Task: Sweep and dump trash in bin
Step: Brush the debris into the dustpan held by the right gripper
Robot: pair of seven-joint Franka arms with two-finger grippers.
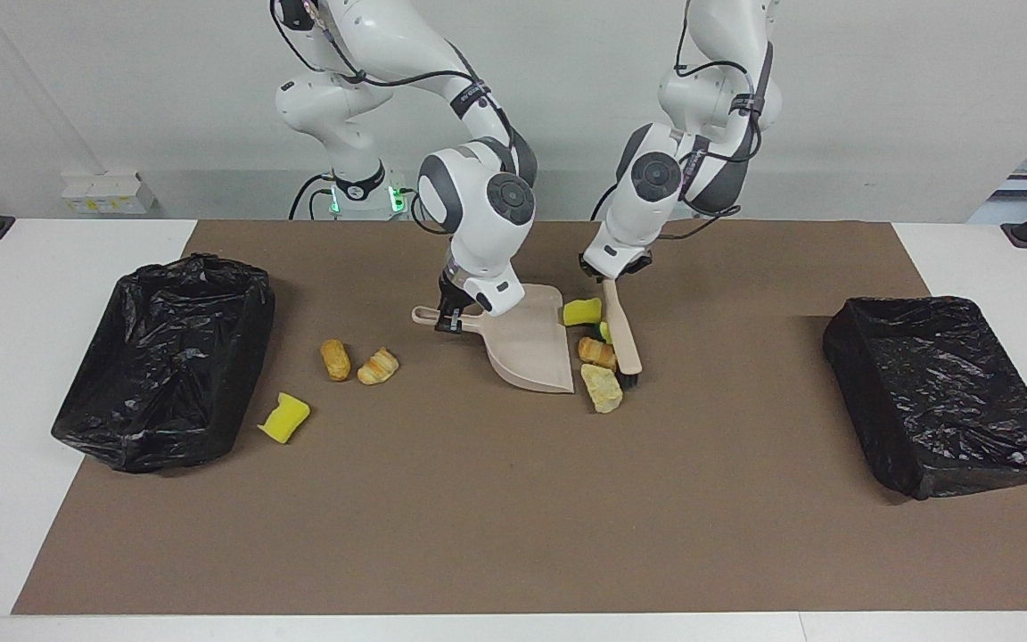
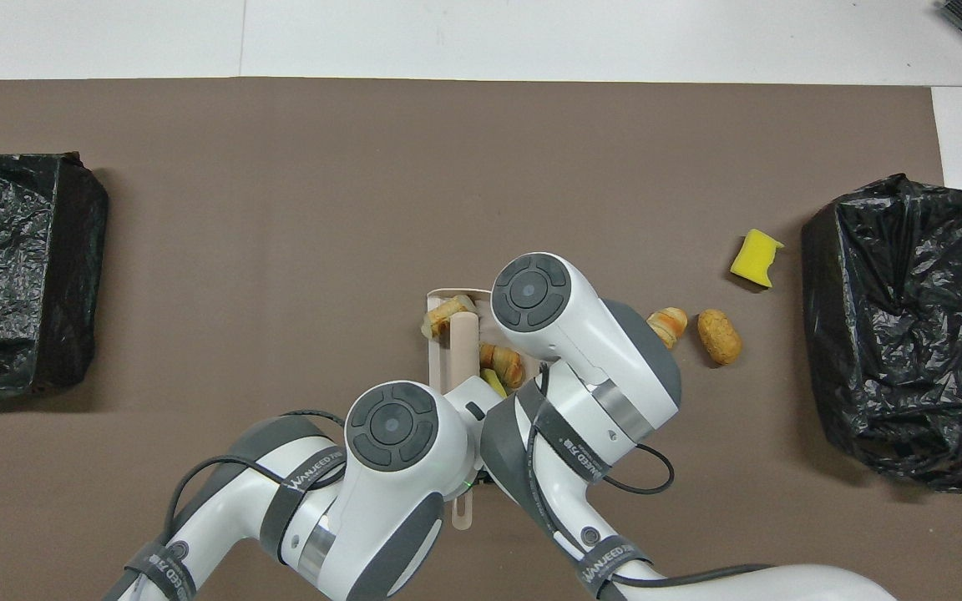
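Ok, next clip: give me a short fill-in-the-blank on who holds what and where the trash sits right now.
1. The right gripper is shut on the handle of the ____.
2. The left gripper is shut on the ____, pushing pieces at the pan's mouth.
3. The lone yellow sponge lies on the mat beside the bin at the ____ arm's end.
4. Two bread bits lie between that bin and the ____.

Missing words: dustpan; brush; right; dustpan

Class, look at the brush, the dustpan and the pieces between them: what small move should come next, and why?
Probably the left tool should push the brush a little more toward the dustpan, which the right tool holds by its handle. The yellow sponge chunk, the bread bit and the pale piece lie bunched at the pan's mouth, seemingly not fully inside.
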